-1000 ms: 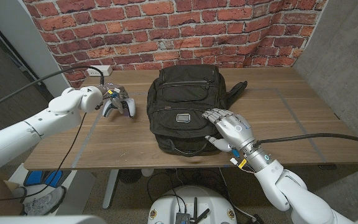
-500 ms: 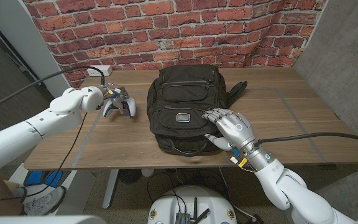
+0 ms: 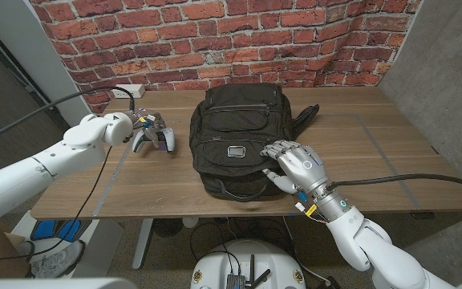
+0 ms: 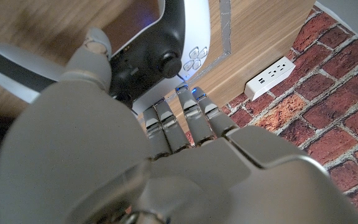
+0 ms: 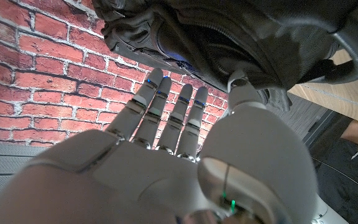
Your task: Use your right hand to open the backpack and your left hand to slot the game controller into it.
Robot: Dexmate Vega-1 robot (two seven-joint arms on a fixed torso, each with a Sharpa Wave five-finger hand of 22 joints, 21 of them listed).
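The black backpack [image 3: 239,140] lies flat in the middle of the wooden table [image 3: 375,152], unzipped, its opening gaping at the right thumb. The right hand [image 3: 295,164] rests on its front with fingers spread, holding nothing; it should grip the opening's edge and lift it. The game controller [image 3: 152,136] lies beside the backpack, with the left hand [image 3: 131,124] at it; whether it grips, I cannot tell.

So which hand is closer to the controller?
The left hand: it's right at the controller, fingers on or just over it. The right hand rests on the backpack, well off to the side.
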